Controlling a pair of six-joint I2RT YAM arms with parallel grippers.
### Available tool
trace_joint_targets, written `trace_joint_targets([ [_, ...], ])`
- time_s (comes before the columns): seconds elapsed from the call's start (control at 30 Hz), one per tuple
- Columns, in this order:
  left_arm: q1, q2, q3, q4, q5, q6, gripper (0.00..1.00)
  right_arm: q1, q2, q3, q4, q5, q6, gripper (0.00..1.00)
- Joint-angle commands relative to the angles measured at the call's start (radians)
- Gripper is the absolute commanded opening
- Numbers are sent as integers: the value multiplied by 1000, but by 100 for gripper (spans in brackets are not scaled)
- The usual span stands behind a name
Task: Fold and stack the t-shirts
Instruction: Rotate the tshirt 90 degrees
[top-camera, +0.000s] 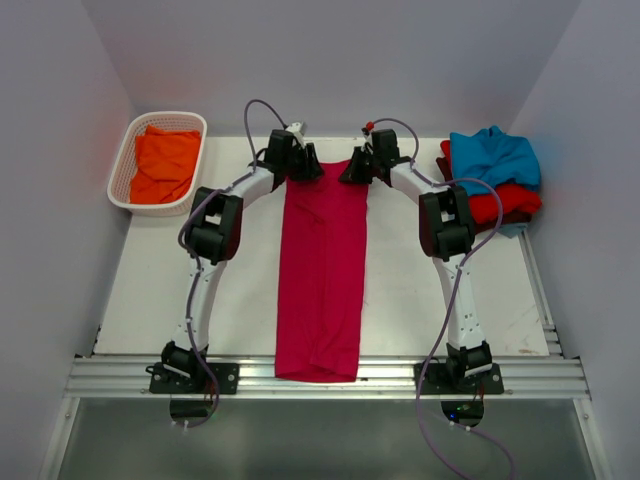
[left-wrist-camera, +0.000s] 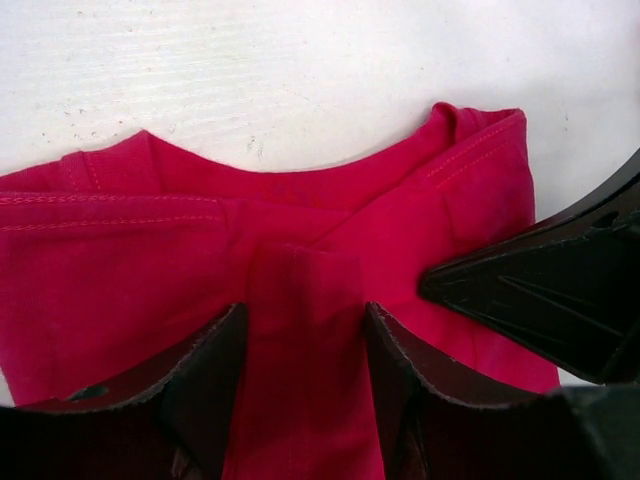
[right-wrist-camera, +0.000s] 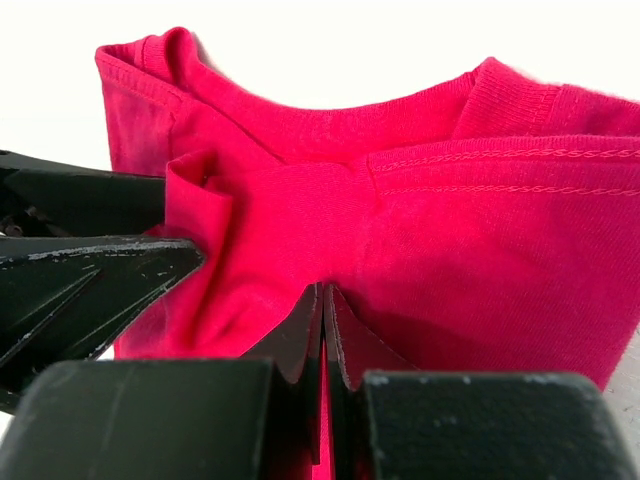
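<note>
Two grippers at neck end of crimson-pink t-shirt (top-camera: 320, 280), long strip down frame centre; left gripper (left-wrist-camera: 303, 325) fingers apart around raised pleat, right gripper (right-wrist-camera: 323, 300) nearly closed, pinching cloth. Risk: left side likely slips on lift, fold skews.

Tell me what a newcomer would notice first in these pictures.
A crimson-pink shirt, folded into a long strip, runs down the middle of the table. The left fingers and right fingers are at its collar end. An orange shirt lies in the basket far left; more shirts are piled far right.
</note>
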Motion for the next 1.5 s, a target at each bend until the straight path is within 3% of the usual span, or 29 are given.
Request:
trace_joint_targets([
  [0.0,8,-25,7,-112,-85,46,56,-19,30,-28,-163,84,-52,0],
  [0.1,8,-44,-21,-133,-121,49,55,-20,32,-26,-163,86,-55,0],
  [0.17,9,-79,-77,-48,-95,52,55,-20,33,-26,-162,84,-53,0],
  [0.23,9,-56,-68,-46,-75,51,51,-19,35,-25,-163,81,-50,0],
  [0.33,9,5,-8,-54,13,36,33,-20,33,-26,-165,84,-52,0],
  [0.37,9,16,1,-40,58,31,16,-20,32,-28,-165,86,-52,0],
  [0.43,9,36,6,-14,92,19,0,-20,29,-28,-168,89,-56,0],
  [0.77,12,-57,-31,6,25,45,0,-22,33,-28,-170,89,-56,0],
  [1.03,29,-189,26,-176,-237,84,0,-25,39,-26,-170,86,-55,0],
  [1.47,77,-239,86,-320,-398,94,0,-23,33,-28,-174,87,-61,0],
])
